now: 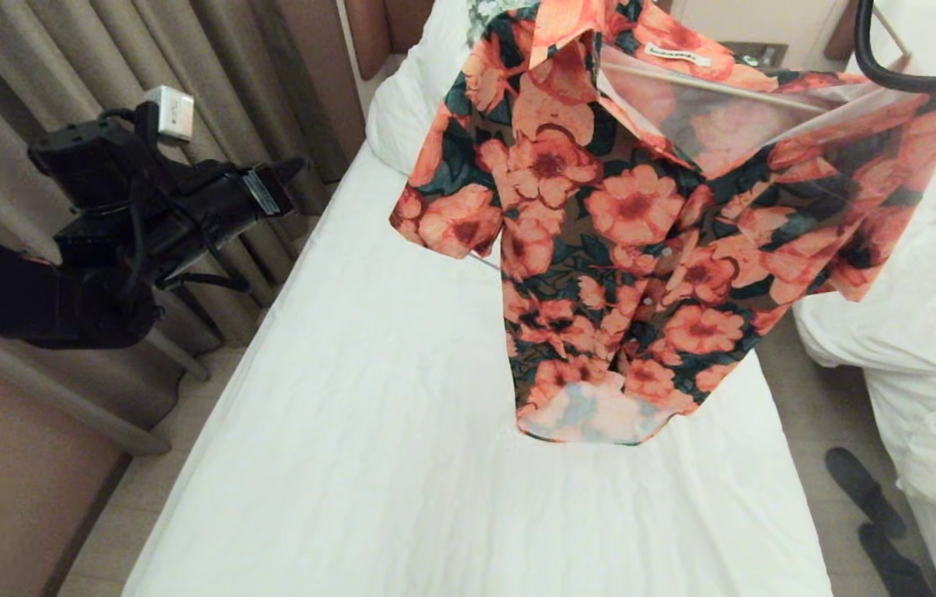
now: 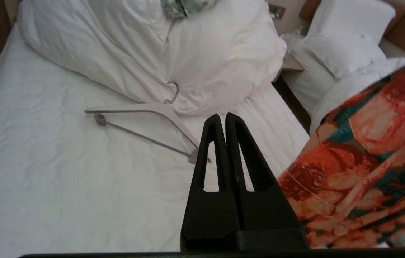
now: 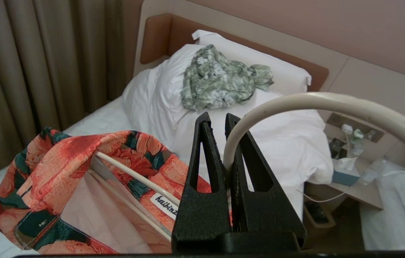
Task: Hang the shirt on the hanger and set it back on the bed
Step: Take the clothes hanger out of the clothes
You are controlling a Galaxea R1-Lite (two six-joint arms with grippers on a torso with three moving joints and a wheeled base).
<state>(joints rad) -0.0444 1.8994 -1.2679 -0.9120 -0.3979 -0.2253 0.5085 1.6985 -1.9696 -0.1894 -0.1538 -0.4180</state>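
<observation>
The left gripper (image 2: 222,118) is seen at nine o'clock in the head view, beside the curtain (image 1: 45,75), its fingers pressed together on nothing. On the bed (image 1: 368,398), a thicker white hanger (image 2: 145,123) is laid against the pillow (image 2: 188,61), on which a pale green garment (image 3: 220,80) is bunched. Between twelve and three o'clock the shirt (image 1: 625,232) is held clear above the sheet, draped on the hanger (image 3: 331,107), whose cream bar is seen inside the collar. The right gripper (image 3: 218,120) is closed on the hanger's hook. At three o'clock a second bed (image 1: 932,348) is seen, with dark slippers (image 1: 870,506) on the floor at five.
</observation>
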